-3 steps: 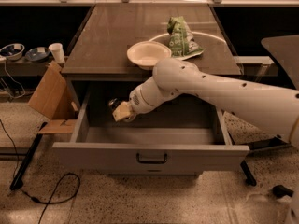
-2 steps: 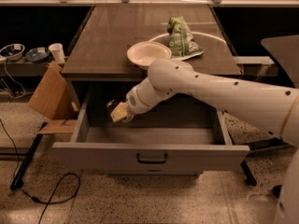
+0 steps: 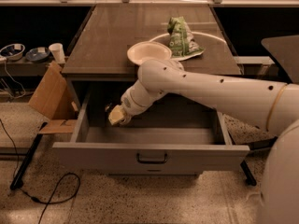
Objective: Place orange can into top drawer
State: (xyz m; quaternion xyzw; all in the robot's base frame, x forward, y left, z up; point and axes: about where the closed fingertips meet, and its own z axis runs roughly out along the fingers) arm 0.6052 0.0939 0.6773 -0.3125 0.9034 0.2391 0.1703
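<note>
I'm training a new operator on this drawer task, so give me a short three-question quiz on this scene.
1. True or false: the top drawer is shut.
2. Where is the gripper? A) raised high above everything B) inside the drawer, left part C) out of view
3. Name what the gripper holds, if anything.
Key: 1 false; 2 B; 3 nothing.

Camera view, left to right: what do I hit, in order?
White cup → gripper, down inside the open top drawer near its left wall → white bowl → green snack bag.
</note>
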